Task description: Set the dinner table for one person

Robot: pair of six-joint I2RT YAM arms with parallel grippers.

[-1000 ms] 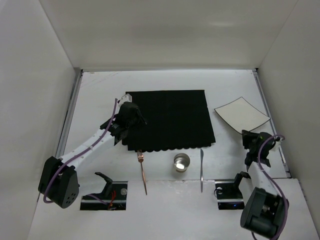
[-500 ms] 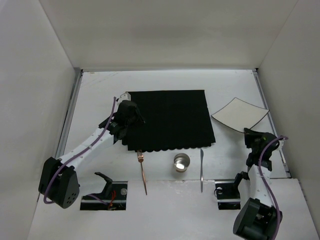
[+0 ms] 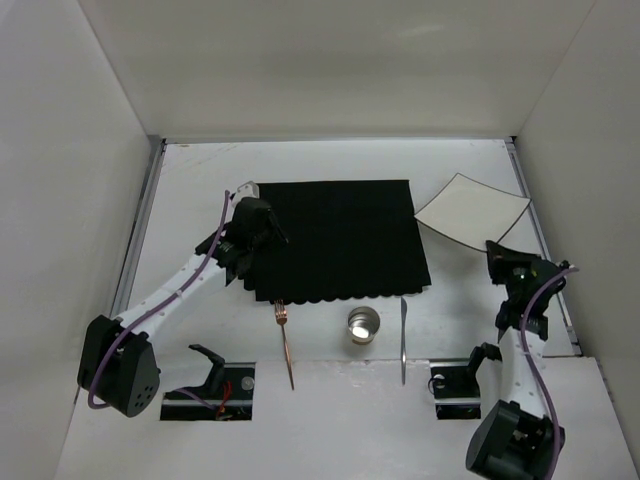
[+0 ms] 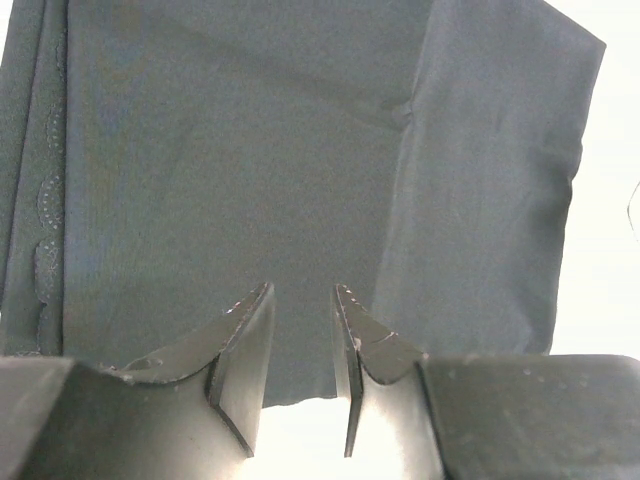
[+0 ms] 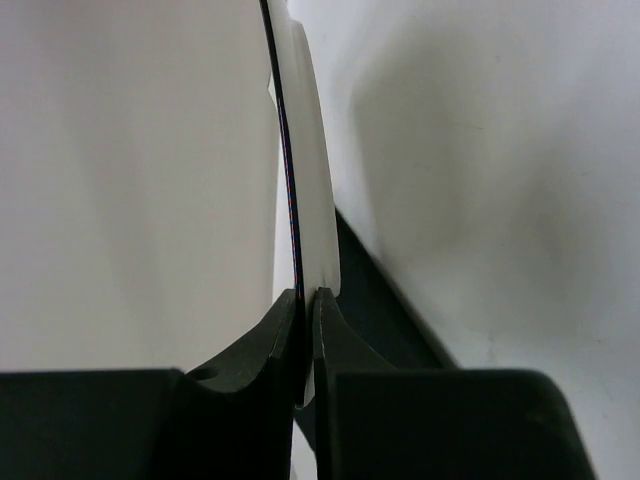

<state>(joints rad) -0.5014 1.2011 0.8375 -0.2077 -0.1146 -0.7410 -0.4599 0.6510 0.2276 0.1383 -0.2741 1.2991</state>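
The white dinner table (image 3: pixel 200 180) carries a black scallop-edged placemat (image 3: pixel 340 240) at its middle. My left gripper (image 3: pixel 268 232) hovers over the placemat's left edge. In the left wrist view its jaws (image 4: pixel 302 292) are a little apart and empty, above the dark cloth (image 4: pixel 250 150). My right gripper (image 3: pixel 497 250) is shut on the near corner of a square white plate (image 3: pixel 470 208) and holds it tilted above the table at the right. The right wrist view shows the gripper (image 5: pixel 307 295) pinching the plate (image 5: pixel 305 180) edge-on.
A copper fork (image 3: pixel 285 340), a metal cup (image 3: pixel 363 325) and a knife (image 3: pixel 403 340) lie at the near edge in front of the placemat. Metal rails (image 3: pixel 140 230) run along the table's sides, with white walls all round.
My right gripper has lifted the plate and carried it back and slightly left, tilting it. My left gripper has crept a little toward the back along the placemat's left edge.
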